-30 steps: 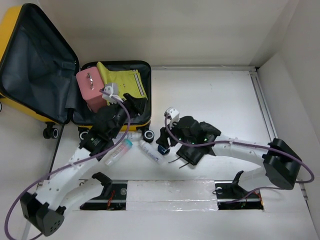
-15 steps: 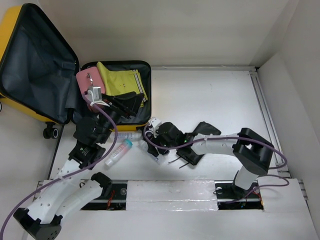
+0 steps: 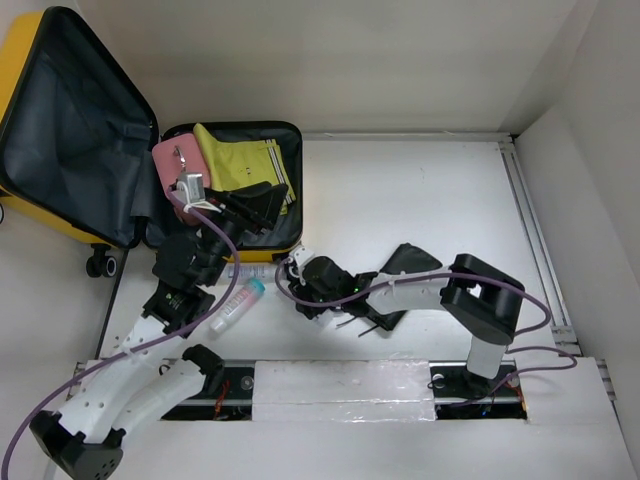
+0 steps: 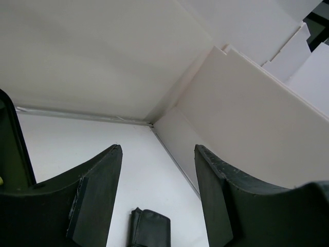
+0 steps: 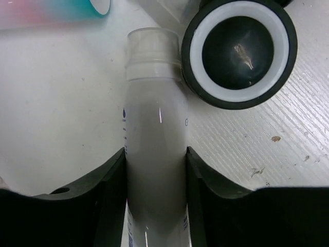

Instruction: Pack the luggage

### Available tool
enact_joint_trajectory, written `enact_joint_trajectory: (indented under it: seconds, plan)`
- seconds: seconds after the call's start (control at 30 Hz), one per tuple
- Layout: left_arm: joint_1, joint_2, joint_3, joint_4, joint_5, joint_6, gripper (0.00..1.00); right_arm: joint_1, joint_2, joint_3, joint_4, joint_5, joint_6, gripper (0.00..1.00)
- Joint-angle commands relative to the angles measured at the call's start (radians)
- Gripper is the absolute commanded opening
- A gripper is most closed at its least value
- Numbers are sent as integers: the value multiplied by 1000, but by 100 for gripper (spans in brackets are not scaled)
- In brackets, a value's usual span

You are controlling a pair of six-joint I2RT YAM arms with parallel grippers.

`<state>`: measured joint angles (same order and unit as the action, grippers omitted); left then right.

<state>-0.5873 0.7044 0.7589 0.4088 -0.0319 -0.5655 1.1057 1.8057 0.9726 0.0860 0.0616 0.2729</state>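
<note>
the luggage [image 3: 150, 150] lies open at the far left of the table [image 3: 420, 200], its big lid tipped up to the left showing dark grey lining, and its smaller tray to the right of the lid. in the tray sit a pink case [image 3: 172, 165] at the left and a yellow-green pouch [image 3: 240, 160] beside it. black wheels [image 3: 97, 264] stick out at the near edge of the yellow shell. on the table just in front of the luggage lies a pink tube with a teal cap [image 3: 238, 303], and right of it a pale white bottle [image 5: 154, 170].

the left gripper [image 3: 262, 205] hangs over the near right part of the tray, above the pouch; its fingers [image 4: 97, 195] are spread apart with nothing between them, and the left wrist view looks past them at the white walls and a dark flat object [image 4: 149, 229] on the table.

the right gripper [image 3: 303, 283] is low on the table just right of the tube and close to the luggage's near edge. in the right wrist view its fingers [image 5: 108, 200] press both sides of the white bottle, clamped on its body, with the bottle's cap pointing away. a black and white wheel [image 5: 239, 51] touches the bottle's neck on the right, and the teal end of the tube shows at the top left.
</note>
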Motion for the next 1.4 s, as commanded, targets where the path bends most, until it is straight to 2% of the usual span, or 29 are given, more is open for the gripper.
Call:
enact_joint_trajectory:
  seconds: [0.0, 0.03, 0.07, 0.27, 0.4, 0.57, 0.7, 0.73, 0.77, 0.8, 0.83, 0.9, 1.0, 1.03, 1.1, 1.13, 1.17, 1.23, 1.27, 1.3, 1.33, 1.37]
  plan:
    - [3, -23, -15, 71, -45, 1, 54, 37, 0, 34, 0, 67, 17, 40]
    - [3, -34, -24, 71, -59, 1, 54, 37, -20, 34, 0, 79, 17, 24]
    - [3, -34, -14, 71, -59, 1, 54, 37, -41, 34, 0, 80, 31, 22]
    - [3, -56, 7, 22, -114, 1, 54, 37, -290, 37, -9, 41, 16, 22]
    - [3, -104, -4, 36, -166, 1, 53, -6, -315, 124, -54, -28, -6, 22]
    - [3, -151, -23, 24, -215, -8, 51, -122, -165, 322, -37, -52, -26, 22]
    - [3, -95, 13, -41, -215, -8, 51, -220, 59, 651, 6, -42, 49, 22]
    - [3, -95, 13, -41, -215, -8, 51, -237, 151, 707, 21, -55, 77, 43]
    - [3, -82, 22, -53, -215, -8, 51, -257, 194, 760, 35, -96, 118, 55]
    - [3, -68, 22, -65, -236, -8, 51, -291, 230, 853, 35, -135, 150, 62]
    - [3, -59, 22, -100, -246, 1, 51, -306, 254, 877, 35, -150, 179, 73]
    - [3, -37, 34, -116, -255, 1, 53, -337, 265, 888, 35, -205, 224, 76]
    - [3, 15, 20, -102, -226, 1, 58, -383, 123, 754, 49, -183, 210, 76]
    - [3, 33, 34, -111, -197, 12, 59, -409, 77, 644, 49, -148, 198, 76]
    - [3, 78, 34, -93, -151, 25, 61, -440, -82, 511, 49, -90, 174, 71]
    - [3, 136, 45, -78, -70, 41, 61, -460, -142, 439, 49, -22, 173, 69]
    - [3, 173, 55, -68, -27, 41, 62, -504, -204, 290, 49, 13, 173, 63]
    - [-8, 295, 78, -52, 99, 68, 62, -553, -385, 148, 49, 69, 195, 55]
    - [-34, 337, 88, -35, 99, 88, 62, -601, -441, 83, 49, 101, 195, 52]
    - [-72, 378, 97, -25, 74, 119, 62, -622, -498, -31, 49, 122, 195, 44]
    - [-124, 423, 115, -42, 31, 156, 64, -641, -613, -84, 49, 145, 204, 40]
    - [-219, 522, 172, -66, -43, 191, 64, -658, -668, -133, 49, 190, 204, 39]
